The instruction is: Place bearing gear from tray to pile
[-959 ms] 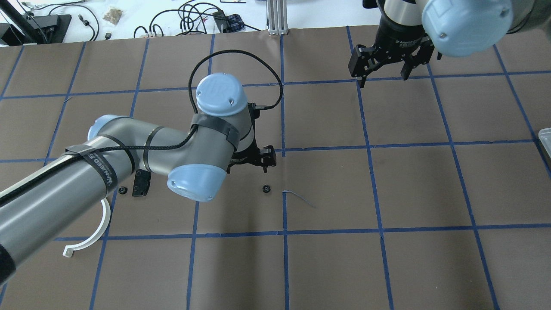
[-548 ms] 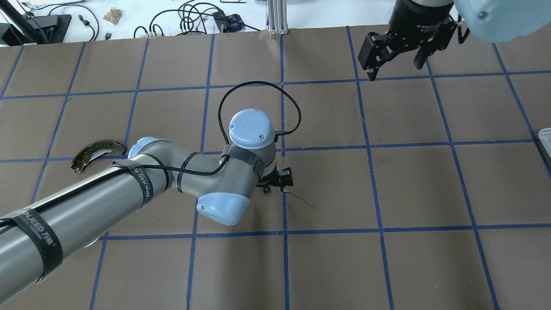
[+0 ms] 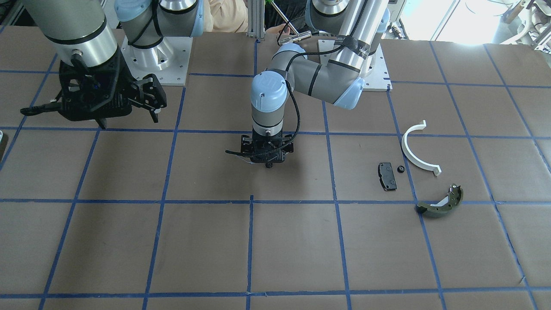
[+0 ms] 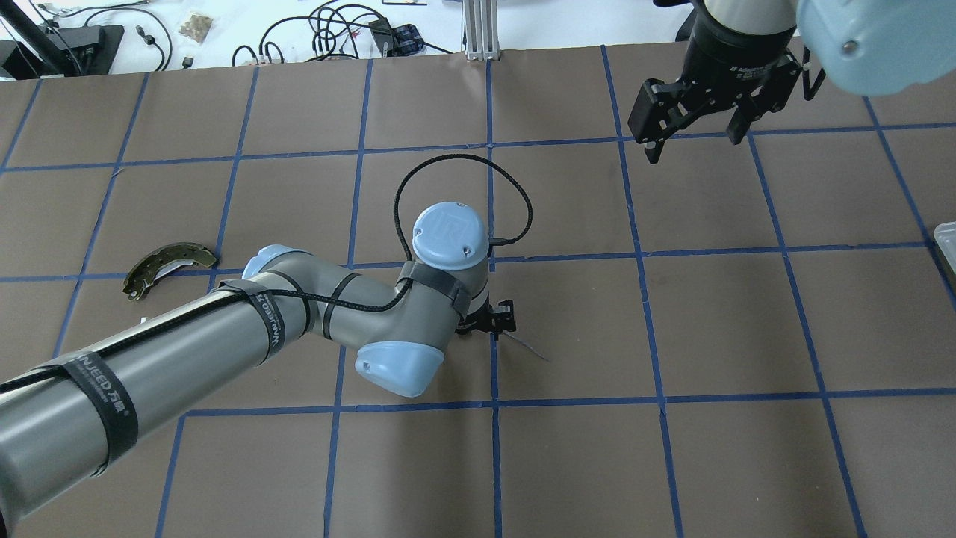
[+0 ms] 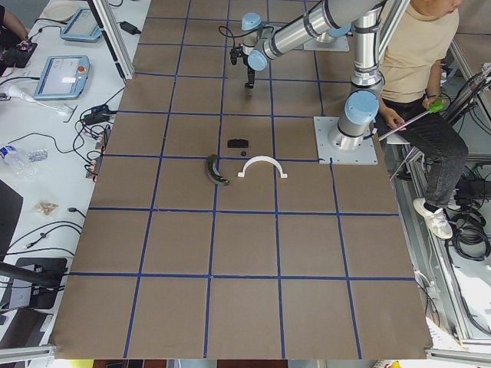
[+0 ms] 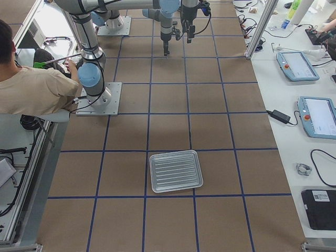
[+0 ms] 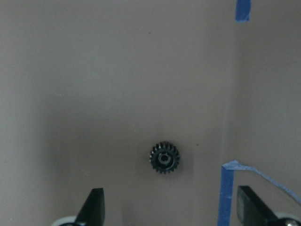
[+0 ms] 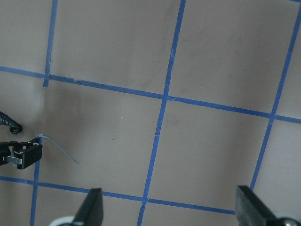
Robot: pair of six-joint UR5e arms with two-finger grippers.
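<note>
Black left claw (image 7: 170, 209) hangs over the brown worktop (image 7: 117, 70), jaws spread wide, gripping nothing. The bearing gear (image 7: 164, 158) lies flat just at its 12 o'clock on the wrist camera. From the front, the pile (image 3: 387, 175) sits well off at 3 o'clock: white half-ring (image 3: 403, 146), olive brake shoe (image 3: 441, 205). From overhead, the right claw (image 4: 693, 138) is up at 2 o'clock, released too.

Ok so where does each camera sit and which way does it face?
Front-facing: across the table, facing the robot; both arms, left gripper.
Overhead: behind the robot, looking down; both arms, right gripper.
Exterior left: table's end, left arm nearer, half-ring.
Exterior right: opposite end, tray near, arms far.
Left wrist: straight down on the gear, own fingertips.
Right wrist: down on table, own fingertips; shares left gripper with overhead.
</note>
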